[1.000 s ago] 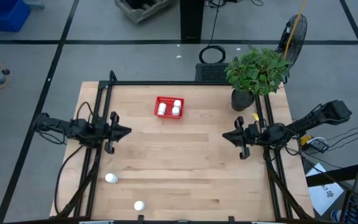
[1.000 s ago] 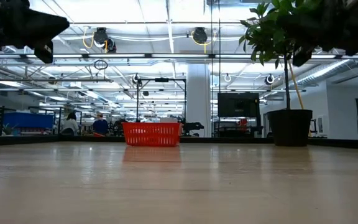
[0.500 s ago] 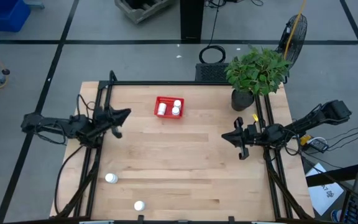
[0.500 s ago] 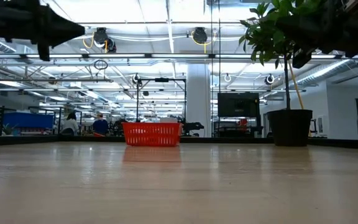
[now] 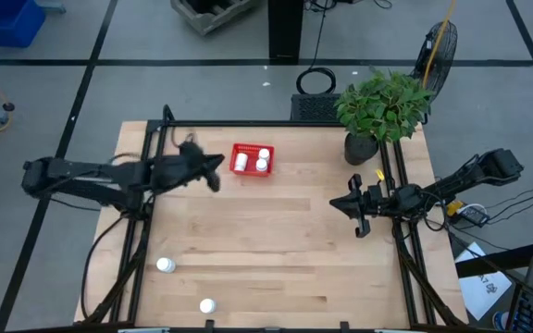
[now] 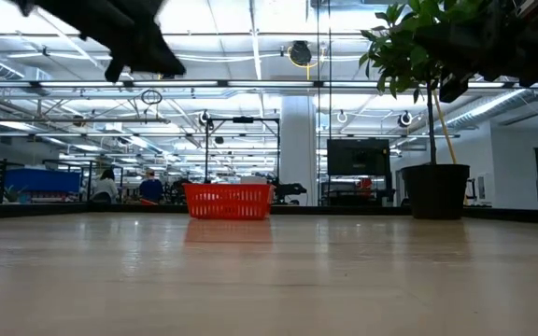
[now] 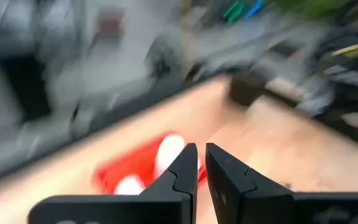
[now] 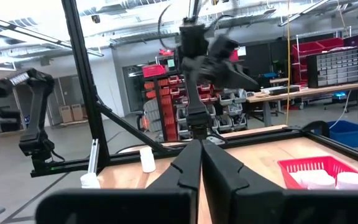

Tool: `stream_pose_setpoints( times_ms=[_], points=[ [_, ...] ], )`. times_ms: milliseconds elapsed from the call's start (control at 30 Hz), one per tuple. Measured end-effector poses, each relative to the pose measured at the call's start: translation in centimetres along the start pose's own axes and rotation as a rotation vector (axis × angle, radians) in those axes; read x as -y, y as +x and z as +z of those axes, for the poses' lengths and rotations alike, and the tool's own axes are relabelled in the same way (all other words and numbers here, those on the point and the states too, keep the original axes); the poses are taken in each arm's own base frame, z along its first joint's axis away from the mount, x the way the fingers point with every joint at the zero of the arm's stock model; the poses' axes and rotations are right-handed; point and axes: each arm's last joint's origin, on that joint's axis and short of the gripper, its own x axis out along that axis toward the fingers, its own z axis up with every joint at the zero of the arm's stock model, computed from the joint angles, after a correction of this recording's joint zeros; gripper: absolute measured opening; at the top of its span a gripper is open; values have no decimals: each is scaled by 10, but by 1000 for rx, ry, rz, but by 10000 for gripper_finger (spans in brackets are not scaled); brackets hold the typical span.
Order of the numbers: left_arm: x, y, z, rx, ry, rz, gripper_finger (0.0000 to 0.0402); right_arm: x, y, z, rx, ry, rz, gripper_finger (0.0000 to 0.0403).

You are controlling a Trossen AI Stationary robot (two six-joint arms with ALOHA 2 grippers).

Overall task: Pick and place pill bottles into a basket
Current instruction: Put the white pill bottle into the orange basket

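Observation:
The red basket stands at the table's far middle with white pill bottles inside. It also shows in the low view, the left wrist view and the right wrist view. Two more pill bottles stand on the table near the left front, one farther in and one by the near edge. My left gripper is shut and empty, raised above the table just left of the basket. My right gripper is shut and empty at the table's right side.
A potted plant in a black pot stands at the far right corner, behind my right gripper. Black frame rails run along the table's left and right sides. Bare wood lies between the arms.
My left gripper has swung from the table's left side toward the right and the far edge, up to the basket's left side, and its arm has stretched out. Its wrist view is blurred by the motion. The bottles and the basket have stayed in place.

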Motion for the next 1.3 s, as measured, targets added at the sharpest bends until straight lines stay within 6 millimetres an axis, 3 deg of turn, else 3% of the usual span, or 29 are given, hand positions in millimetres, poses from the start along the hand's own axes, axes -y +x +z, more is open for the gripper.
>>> stream_pose_setpoints(
  times_ms=[167,267,400,567,767,967,1300],
  points=[
    [-5,35,11,-169,-123,192,35,0,0,0,0,0,0,6],
    [-9,56,24,-207,-174,201,35,0,0,0,0,0,0,4],
    [-20,96,27,-304,-172,195,47,0,0,0,0,0,0,7],
    [-38,138,28,-433,-243,208,115,0,0,0,0,0,0,8],
    [-47,172,29,-590,-279,220,218,0,0,0,0,0,0,8],
    [-41,189,21,-731,-305,150,260,0,0,0,0,0,0,5],
    [-45,184,11,-858,-322,252,237,0,0,0,0,0,1,8]
  ],
)
